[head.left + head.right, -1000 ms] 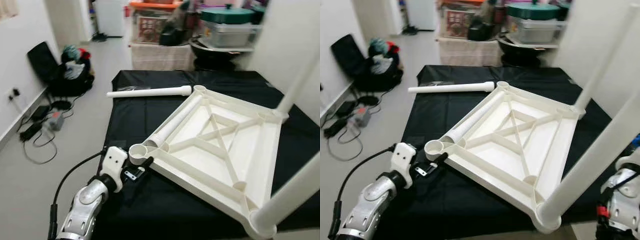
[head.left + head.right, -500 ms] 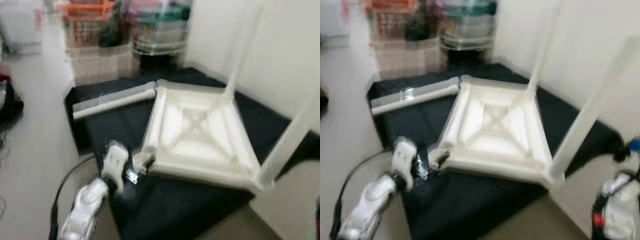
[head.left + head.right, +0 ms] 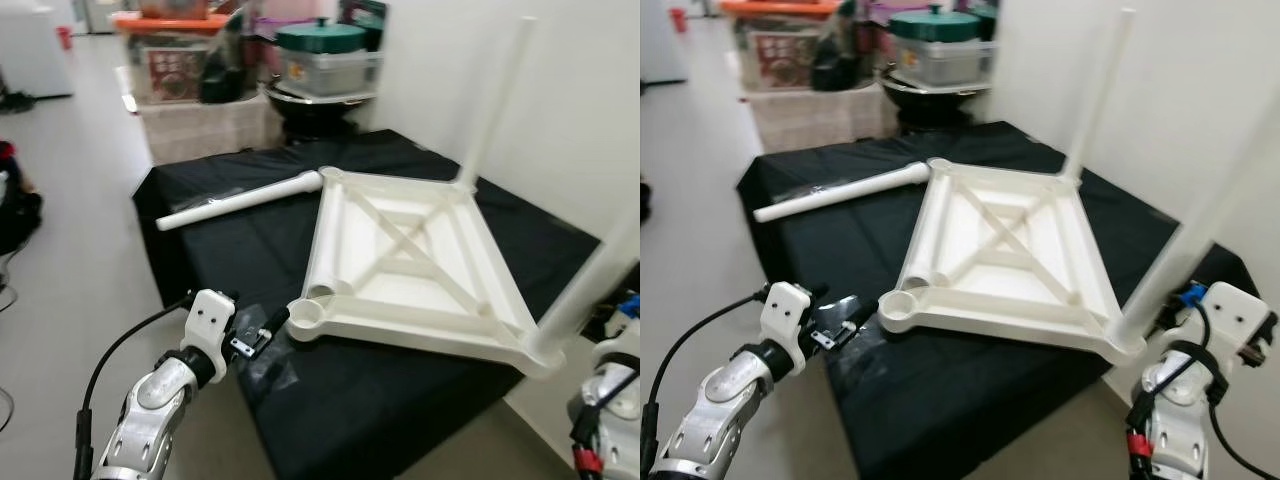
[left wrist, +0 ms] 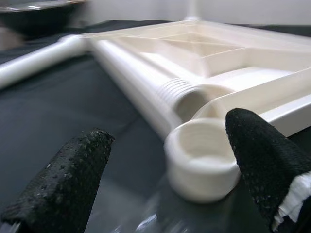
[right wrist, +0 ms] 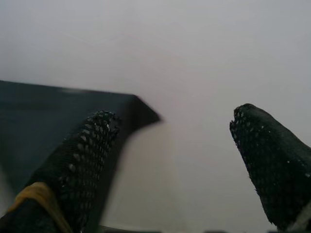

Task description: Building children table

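The white table top [image 3: 420, 265] lies upside down on a black cloth [image 3: 250, 250]. Two white legs stand upright in its corners, one at the far side [image 3: 495, 100] and one at the near right [image 3: 590, 290]. A third leg [image 3: 325, 240] lies inside the frame along its left edge. A fourth leg [image 3: 240, 200] lies loose on the cloth behind. The near-left corner socket [image 3: 305, 315] is empty. My left gripper [image 3: 262, 330] is open just left of that socket [image 4: 204, 155], which sits just beyond its fingertips [image 4: 73, 179]. My right gripper [image 5: 175, 160] is open, low at the right, facing the wall.
Storage boxes [image 3: 190, 70] and covered pots [image 3: 320, 50] stand behind the cloth. A white wall [image 3: 560, 100] runs close along the right. Bare floor [image 3: 70, 280] lies to the left, with a dark bag [image 3: 15, 215] at its edge.
The camera has swung to the right, so the whole picture has shifted and my right arm has come into view. My left gripper stays beside the empty corner socket.
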Robot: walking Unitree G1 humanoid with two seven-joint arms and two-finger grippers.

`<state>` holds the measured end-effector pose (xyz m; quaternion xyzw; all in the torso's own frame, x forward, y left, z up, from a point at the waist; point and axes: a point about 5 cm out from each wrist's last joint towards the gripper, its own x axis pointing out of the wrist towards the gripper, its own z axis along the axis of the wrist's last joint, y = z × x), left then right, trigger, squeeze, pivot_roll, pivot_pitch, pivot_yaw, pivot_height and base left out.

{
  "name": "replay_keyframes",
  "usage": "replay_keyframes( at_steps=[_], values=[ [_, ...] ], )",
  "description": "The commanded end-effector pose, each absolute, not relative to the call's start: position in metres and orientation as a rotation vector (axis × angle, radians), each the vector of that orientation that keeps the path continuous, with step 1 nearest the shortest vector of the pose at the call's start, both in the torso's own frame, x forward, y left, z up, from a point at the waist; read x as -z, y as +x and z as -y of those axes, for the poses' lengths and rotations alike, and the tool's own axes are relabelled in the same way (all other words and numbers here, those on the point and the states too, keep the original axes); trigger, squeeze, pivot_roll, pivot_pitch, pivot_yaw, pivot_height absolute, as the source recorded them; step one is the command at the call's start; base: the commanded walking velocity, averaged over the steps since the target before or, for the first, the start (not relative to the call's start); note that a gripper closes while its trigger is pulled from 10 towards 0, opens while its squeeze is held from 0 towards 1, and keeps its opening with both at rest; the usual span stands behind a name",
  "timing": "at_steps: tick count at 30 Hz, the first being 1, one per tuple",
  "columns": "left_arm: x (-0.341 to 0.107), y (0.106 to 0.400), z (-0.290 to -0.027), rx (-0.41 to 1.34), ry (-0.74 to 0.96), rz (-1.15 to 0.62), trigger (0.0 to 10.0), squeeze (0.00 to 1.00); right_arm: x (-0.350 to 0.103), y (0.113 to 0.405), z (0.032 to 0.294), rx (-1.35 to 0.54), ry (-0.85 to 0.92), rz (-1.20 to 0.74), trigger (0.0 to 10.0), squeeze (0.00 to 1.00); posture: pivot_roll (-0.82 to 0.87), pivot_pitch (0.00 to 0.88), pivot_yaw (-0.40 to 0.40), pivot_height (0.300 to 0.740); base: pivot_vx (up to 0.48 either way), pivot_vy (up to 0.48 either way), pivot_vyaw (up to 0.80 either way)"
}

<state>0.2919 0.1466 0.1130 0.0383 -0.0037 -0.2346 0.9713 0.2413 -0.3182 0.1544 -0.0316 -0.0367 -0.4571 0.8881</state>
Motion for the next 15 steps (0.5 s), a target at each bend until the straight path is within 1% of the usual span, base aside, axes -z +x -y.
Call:
replay_keyframes(
  at_steps=[1,5,6,9,15],
  values=[
    [-0.111,0.291,-0.150,0.470,0.074,-0.011,10.0,0.00,-0.160,0.244,0.310,0.941,-0.077,0.090,10.0,0.00,0.01,0.000,-0.092,0.740,0.000,0.480,0.00],
    [-0.111,0.291,-0.150,0.471,0.074,-0.008,10.0,0.00,-0.159,0.243,0.305,0.961,-0.092,0.072,10.0,0.00,0.01,0.000,-0.092,0.740,0.000,0.480,0.00],
    [-0.111,0.291,-0.150,0.473,0.074,-0.006,10.0,0.00,-0.156,0.240,0.303,0.993,-0.107,0.042,10.0,0.00,0.01,0.000,-0.092,0.740,0.000,0.480,-0.80],
    [-0.111,0.291,-0.150,0.473,0.073,-0.006,10.0,0.00,-0.155,0.240,0.303,1.003,-0.108,0.032,10.0,0.00,0.01,0.000,-0.092,0.740,0.000,0.480,-0.80],
    [-0.112,0.291,-0.151,0.473,0.067,-0.005,10.0,0.00,-0.156,0.241,0.297,0.969,-0.117,0.036,10.0,0.00,0.01,0.000,-0.093,0.740,0.000,0.480,-0.80]
  ],
)
